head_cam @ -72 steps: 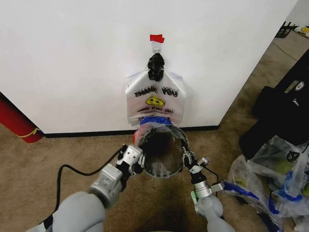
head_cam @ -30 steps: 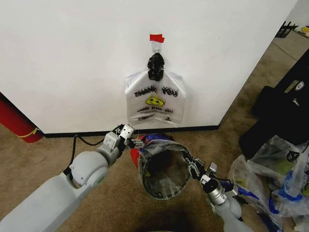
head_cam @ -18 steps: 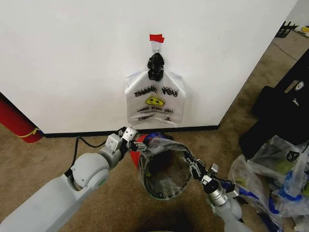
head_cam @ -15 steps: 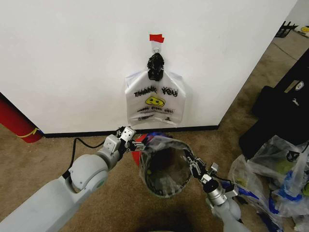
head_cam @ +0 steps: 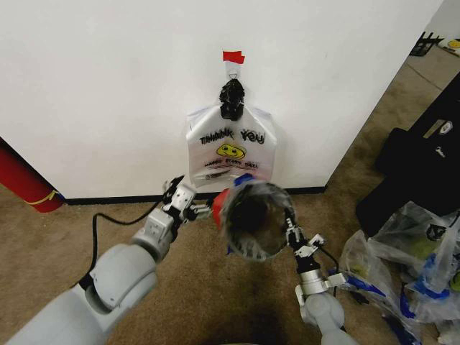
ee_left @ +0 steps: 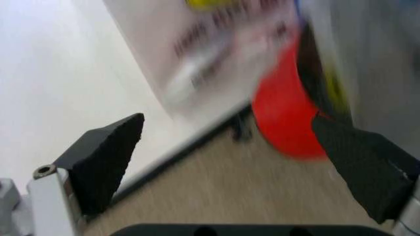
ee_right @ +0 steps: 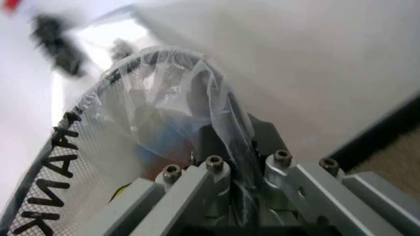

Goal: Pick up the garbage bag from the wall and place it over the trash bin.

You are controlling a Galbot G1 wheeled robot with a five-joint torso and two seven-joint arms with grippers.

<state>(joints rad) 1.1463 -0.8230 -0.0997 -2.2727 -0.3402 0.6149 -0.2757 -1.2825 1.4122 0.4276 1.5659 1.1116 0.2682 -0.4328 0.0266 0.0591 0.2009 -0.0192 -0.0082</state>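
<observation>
Tipped up since earlier, the trash bin (head_cam: 253,219) now hangs off the floor, mouth toward the camera, red base toward the wall (head_cam: 108,86). Garbage bag (ee_right: 177,123) lines it, pinched at the right rim by the right hand (head_cam: 290,231). Left hand (head_cam: 185,203) gapes wide, empty, beside it. Single-sided hold: bin could swing, or plastic slip free.

A white plastic bag printed with black "THANK YOU" and a yellow smiley (head_cam: 230,149) hung at centre frame. A red cylinder (head_cam: 24,180) leaned at the left edge. Bulging clear bags stuffed with items (head_cam: 406,266) lay lower right on the tan carpet (head_cam: 72,230), below a black case (head_cam: 424,165).
</observation>
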